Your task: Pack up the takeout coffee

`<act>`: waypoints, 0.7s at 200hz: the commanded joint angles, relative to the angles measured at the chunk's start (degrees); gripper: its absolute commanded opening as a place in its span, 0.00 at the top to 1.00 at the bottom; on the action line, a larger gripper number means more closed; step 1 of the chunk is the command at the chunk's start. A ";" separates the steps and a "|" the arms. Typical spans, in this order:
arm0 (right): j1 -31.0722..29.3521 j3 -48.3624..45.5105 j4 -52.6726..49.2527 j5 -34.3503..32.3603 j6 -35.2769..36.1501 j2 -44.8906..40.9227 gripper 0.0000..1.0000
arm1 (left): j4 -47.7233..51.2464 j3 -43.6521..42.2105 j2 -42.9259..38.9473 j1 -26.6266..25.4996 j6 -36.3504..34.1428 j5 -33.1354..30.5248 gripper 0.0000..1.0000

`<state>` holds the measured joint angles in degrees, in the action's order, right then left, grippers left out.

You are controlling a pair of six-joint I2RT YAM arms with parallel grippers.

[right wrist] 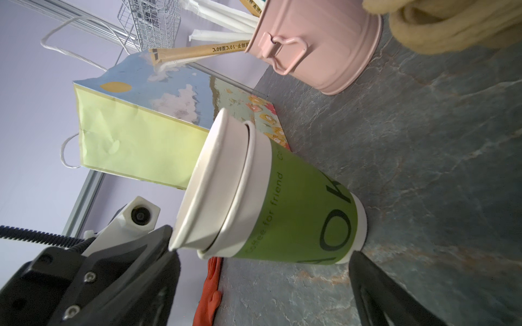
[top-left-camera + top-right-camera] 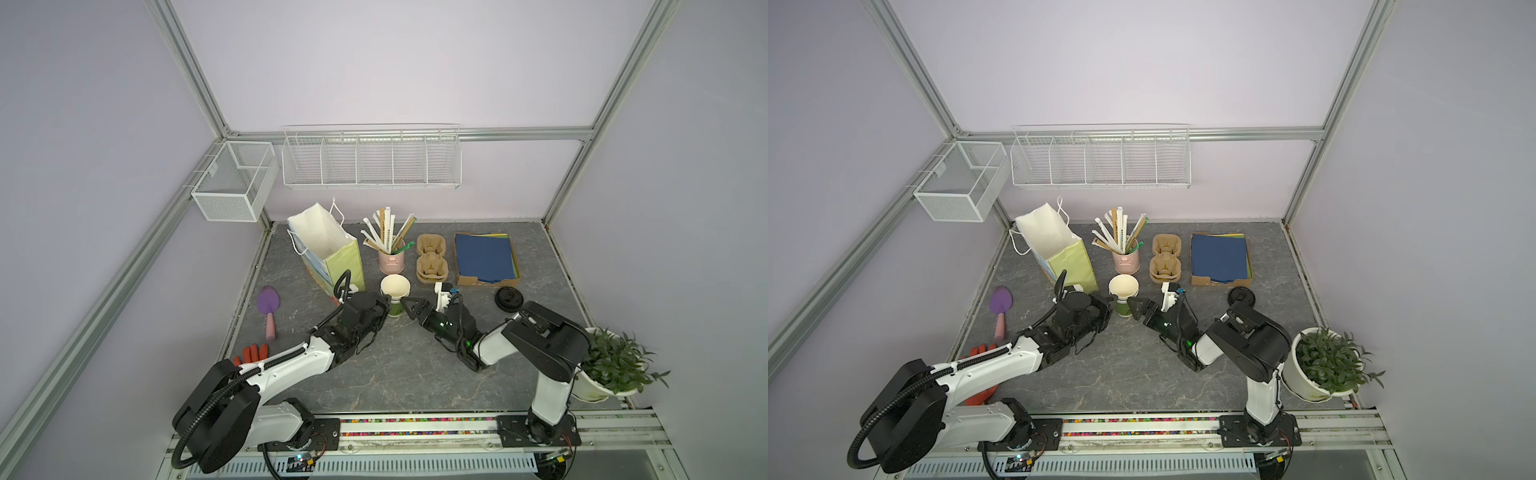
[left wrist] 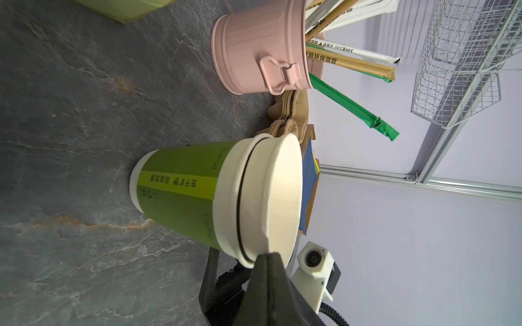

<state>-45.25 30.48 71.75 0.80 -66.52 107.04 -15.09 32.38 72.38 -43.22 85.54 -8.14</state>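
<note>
Both top views: takeout coffee cup (image 2: 395,286) stands upright, nested in green cup (image 2: 395,311); left gripper (image 2: 385,297) at its 7 o'clock, right gripper (image 2: 409,307) at 5. Left wrist view: left jaws pinch its rim. Right wrist view: right jaws wide, empty, beside green cup's base.
</note>
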 commanded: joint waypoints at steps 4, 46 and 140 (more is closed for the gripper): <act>-0.38 1.50 -1.07 -1.24 0.52 0.93 0.04 | -1.31 -1.09 -0.10 -0.61 1.51 -1.61 1.00; -0.49 1.81 -0.37 -1.35 -0.42 3.42 0.04 | -1.52 -1.44 -0.61 -0.68 1.74 -1.88 1.00; -1.19 8.94 -47.15 -9.33 13.24 -20.66 0.02 | 5.25 3.46 -2.44 -0.59 -3.87 -2.00 1.00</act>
<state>-45.89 34.17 47.31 -3.38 -60.16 93.38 -13.04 32.51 71.02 -43.57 84.31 -9.19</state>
